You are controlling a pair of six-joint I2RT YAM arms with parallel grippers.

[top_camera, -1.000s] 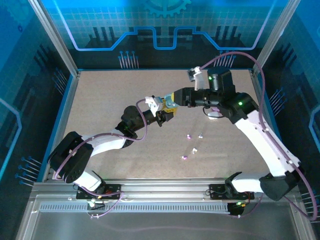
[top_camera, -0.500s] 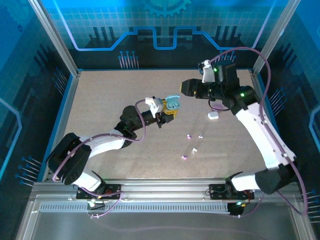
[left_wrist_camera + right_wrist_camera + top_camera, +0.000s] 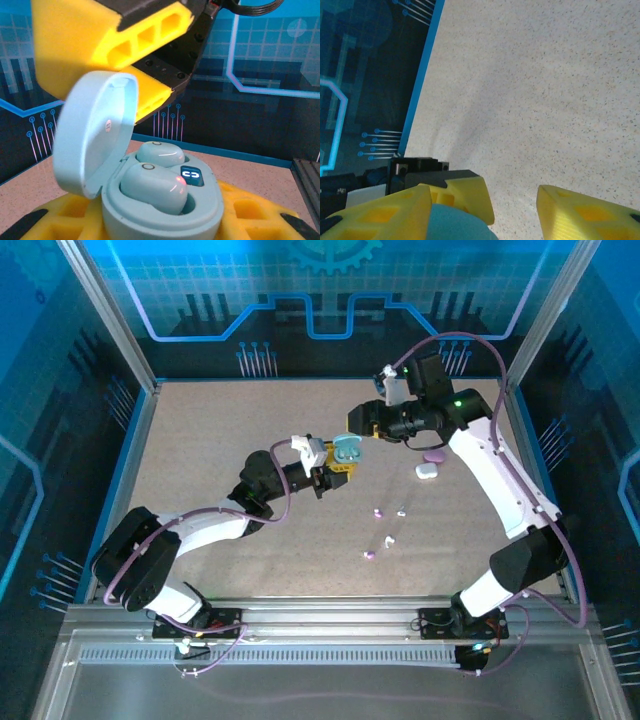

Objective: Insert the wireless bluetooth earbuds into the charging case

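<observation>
- Clamping the open charging case (image 3: 160,222) mid-bench: left end effector (image 3: 341,460); two earbuds (image 3: 152,187) seated inside.
- Right end effector (image 3: 512,205) fingers apart by the lid (image 3: 95,130).
- Loose earbuds (image 3: 388,541) near-right: probably tiny, light, slippery; pinch sides.

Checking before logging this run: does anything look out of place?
Yes: four tiny earbuds lie scattered loose on the table near the white case and purple case, outside any case. The held light blue case has its pair seated.
</observation>
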